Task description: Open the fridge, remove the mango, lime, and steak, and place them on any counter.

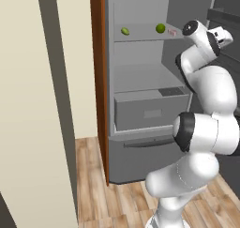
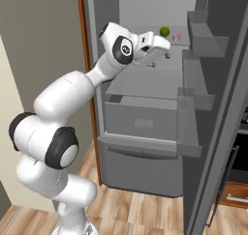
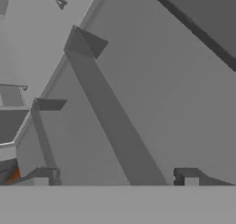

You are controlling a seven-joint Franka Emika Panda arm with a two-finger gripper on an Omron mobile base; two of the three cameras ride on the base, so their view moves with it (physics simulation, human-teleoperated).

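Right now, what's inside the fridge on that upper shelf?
On the fridge's upper shelf lie the mango at left, the lime further right, and the steak at the right end. A closed drawer sits below; its contents can't be seen.

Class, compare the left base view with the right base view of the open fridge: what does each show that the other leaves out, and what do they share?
Left base view alone: the mango at the left of the upper shelf, and a cream wall panel.
Right base view alone: the inner side of the open fridge door with its bins.
Shared: the fridge, the lime, the steak, the drawer, the wooden floor.
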